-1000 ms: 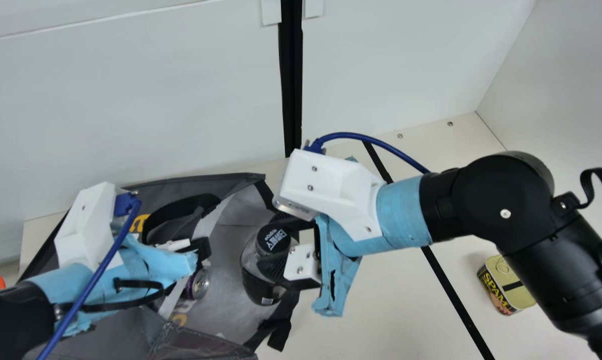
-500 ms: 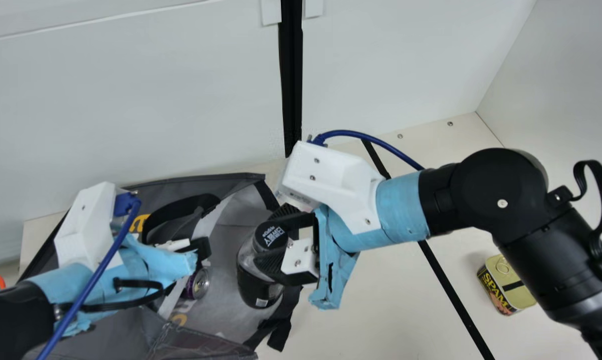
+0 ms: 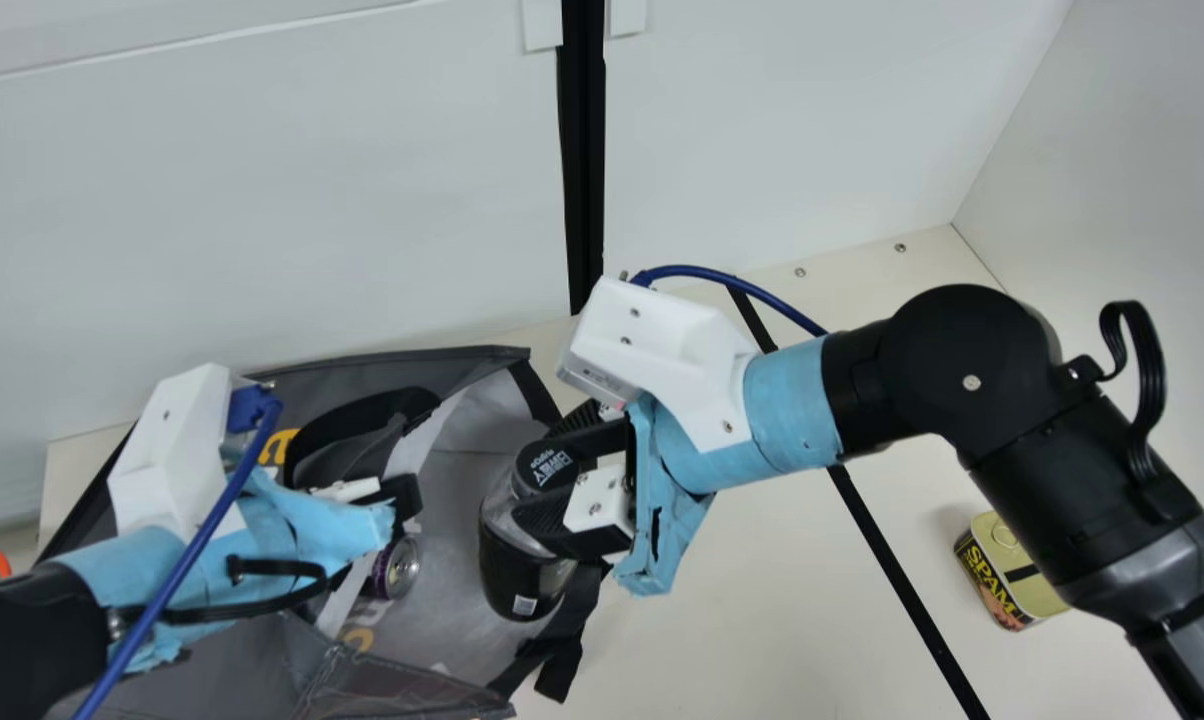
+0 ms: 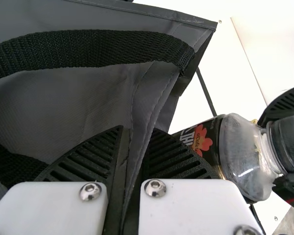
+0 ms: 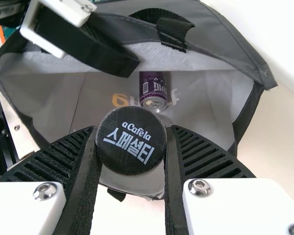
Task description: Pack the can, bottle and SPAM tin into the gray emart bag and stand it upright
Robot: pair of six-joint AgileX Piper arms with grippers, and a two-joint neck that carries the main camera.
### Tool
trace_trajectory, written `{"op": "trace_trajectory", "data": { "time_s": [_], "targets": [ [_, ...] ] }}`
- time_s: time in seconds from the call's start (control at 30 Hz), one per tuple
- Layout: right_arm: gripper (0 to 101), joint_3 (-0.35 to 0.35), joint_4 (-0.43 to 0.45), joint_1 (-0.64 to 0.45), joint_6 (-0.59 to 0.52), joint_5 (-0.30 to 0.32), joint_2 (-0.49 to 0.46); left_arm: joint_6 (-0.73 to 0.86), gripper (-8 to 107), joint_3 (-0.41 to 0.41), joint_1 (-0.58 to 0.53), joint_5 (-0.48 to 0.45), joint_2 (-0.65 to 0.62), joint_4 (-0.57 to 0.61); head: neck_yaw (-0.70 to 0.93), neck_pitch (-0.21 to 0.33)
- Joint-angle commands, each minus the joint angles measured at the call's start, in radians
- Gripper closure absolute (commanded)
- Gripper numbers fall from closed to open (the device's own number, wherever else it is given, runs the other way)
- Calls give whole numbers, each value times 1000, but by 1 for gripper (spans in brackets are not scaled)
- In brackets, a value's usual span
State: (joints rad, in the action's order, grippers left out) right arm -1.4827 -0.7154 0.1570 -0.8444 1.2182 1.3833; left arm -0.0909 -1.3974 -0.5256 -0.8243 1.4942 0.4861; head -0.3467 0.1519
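The right gripper (image 3: pixel 547 465) has its ribbed black fingers closed around the bottle (image 3: pixel 527 580) just below its round black cap (image 5: pixel 131 141); the bottle has clear, curving plastic shoulders and a glossy dark label. Just past that grip opens the mouth of the gray emart bag (image 3: pixel 442 365), its outer cloth matte and creased, its lining pale and smooth. Deeper in from the right gripper, the can (image 3: pixel 399 567), a purple metal cylinder, lies against that lining. Across the mouth from the bottle, the left gripper (image 3: pixel 400 495) pinches a stitched fold of the bag between its fingers, beside a coarse woven black handle (image 3: pixel 362 415). On the other side of the right gripper, well apart, the SPAM tin (image 3: pixel 1027 575), a rounded metal block with a gold lid, sits on the smooth cream tabletop (image 3: pixel 762 620)
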Motion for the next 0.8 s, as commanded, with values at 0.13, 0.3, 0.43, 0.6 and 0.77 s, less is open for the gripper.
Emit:
{"op": "trace_trajectory", "data": {
  "time_s": [0.13, 0.3, 0.43, 0.6, 0.77],
  "targets": [
    [101, -1, -16, -6, 2, 2, 17, 0, 107, 0, 0, 0, 0, 0, -2, 23],
    [101, -2, -29, -8, 9, 2, 32, 0, 107, 0, 0, 0, 0, 0, -2, 23],
    [101, -5, -38, -9, 17, 2, 46, 0, 107, 0, 0, 0, 0, 0, -2, 23],
    [101, -11, -52, -9, 28, 2, 65, 0, 107, 0, 0, 0, 0, 0, -2, 23],
    [101, -16, -63, -8, 41, 2, 86, 0, 107, 0, 0, 0, 0, 0, -2, 23]
  ]
}}
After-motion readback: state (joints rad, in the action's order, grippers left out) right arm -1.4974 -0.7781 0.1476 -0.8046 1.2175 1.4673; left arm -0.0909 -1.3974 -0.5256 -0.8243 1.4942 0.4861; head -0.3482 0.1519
